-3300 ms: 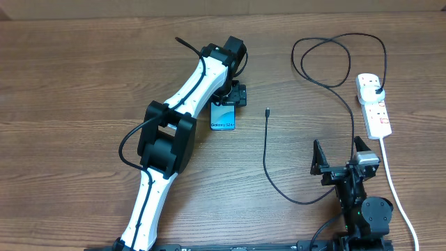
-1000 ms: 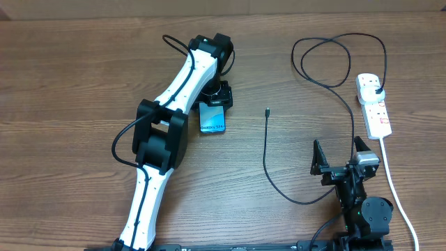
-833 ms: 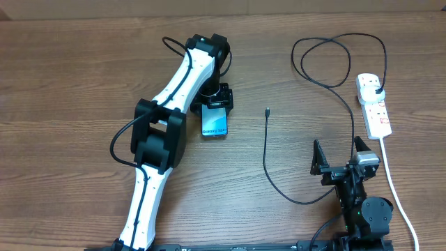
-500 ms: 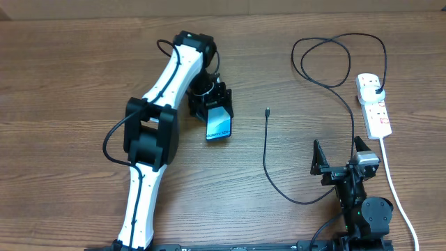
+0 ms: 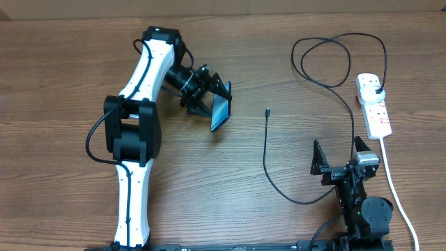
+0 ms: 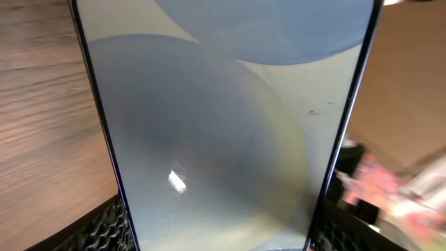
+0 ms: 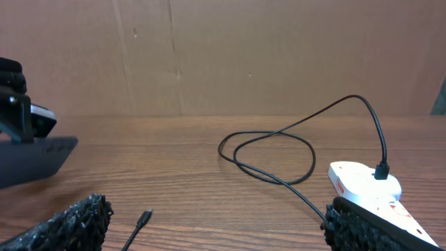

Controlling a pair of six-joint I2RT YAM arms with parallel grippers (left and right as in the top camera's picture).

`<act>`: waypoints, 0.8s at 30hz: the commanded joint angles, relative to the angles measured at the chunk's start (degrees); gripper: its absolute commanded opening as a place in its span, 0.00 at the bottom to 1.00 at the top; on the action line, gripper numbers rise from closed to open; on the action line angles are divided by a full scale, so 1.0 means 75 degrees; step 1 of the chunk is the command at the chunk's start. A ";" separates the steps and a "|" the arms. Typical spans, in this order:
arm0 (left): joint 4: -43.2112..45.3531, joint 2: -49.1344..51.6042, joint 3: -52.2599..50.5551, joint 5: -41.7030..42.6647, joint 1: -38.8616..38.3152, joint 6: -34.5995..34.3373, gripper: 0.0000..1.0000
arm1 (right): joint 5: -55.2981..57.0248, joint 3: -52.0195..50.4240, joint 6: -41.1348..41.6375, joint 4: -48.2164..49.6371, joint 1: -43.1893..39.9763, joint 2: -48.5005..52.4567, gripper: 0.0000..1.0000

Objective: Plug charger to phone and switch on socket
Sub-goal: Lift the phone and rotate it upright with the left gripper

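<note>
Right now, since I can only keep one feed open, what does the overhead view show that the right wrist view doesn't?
Only overhead: the white left arm, the phone's blue screen tilted up in the left jaws, the charger's full run, and the thick white cord leaving the socket.

Only right wrist: the brown wall behind the table, seen face-on, and the phone's dark back.

Both: the phone, the connector tip lying free on the wood, the cable loop, the plug in the socket, and the open right jaws.
</note>
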 commanded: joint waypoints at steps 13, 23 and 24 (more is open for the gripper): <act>-0.0050 0.0020 0.0207 0.4237 0.0490 -0.0166 0.67 | 0.0047 -0.0076 -0.0029 0.0052 0.0026 -0.0052 1.00; -0.0050 0.0020 0.0207 0.4692 0.0644 -0.0460 0.66 | 0.0047 -0.0076 -0.0029 0.0052 0.0026 -0.0052 1.00; -0.0052 0.0020 0.0207 0.4695 0.0644 -0.0536 0.66 | 0.0047 -0.0076 -0.0029 0.0052 0.0026 -0.0052 1.00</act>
